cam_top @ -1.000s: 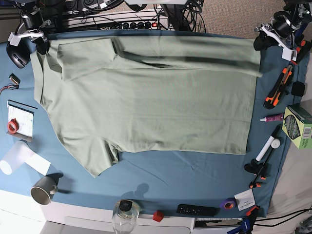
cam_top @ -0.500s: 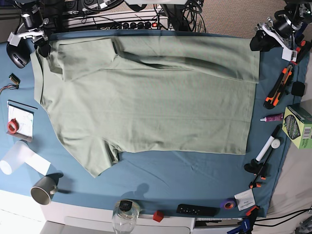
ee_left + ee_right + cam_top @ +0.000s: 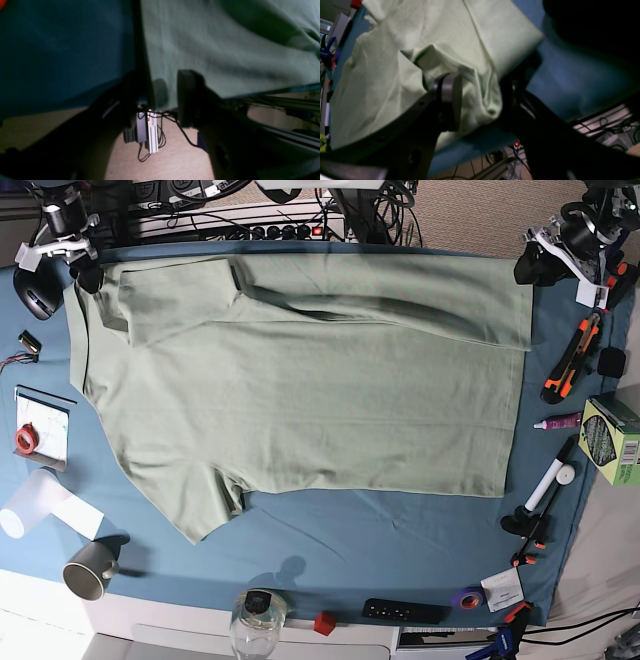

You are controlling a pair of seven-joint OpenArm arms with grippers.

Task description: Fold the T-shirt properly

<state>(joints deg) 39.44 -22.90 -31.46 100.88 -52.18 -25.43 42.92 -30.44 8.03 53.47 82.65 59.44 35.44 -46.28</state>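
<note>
- As I see it from the base view, the T-shirt (image 3: 300,390) lies spread across the blue cloth of the table (image 3: 400,540), with its far long edge already turned over toward the middle, so one lengthwise fold looks done.
- That folded strip runs along the back edge of the table, and the far sleeve lies tucked on top of the body near the collar end.
- I see the near sleeve still sticking out at the front, and the near long edge is not folded, so I judge the second lengthwise fold and the crosswise folds remain.
- My left gripper (image 3: 162,100) hangs at the hem corner with its fingers apart; the cloth edge is below them, and they do not press it.
- My right gripper (image 3: 480,100) is at the collar end, fingers also wide, with a bunched bit of shirt below them and no grip on it.
- I judge the task as less than half finished; both arms sit at the back corners, free to go for the near side.
</note>
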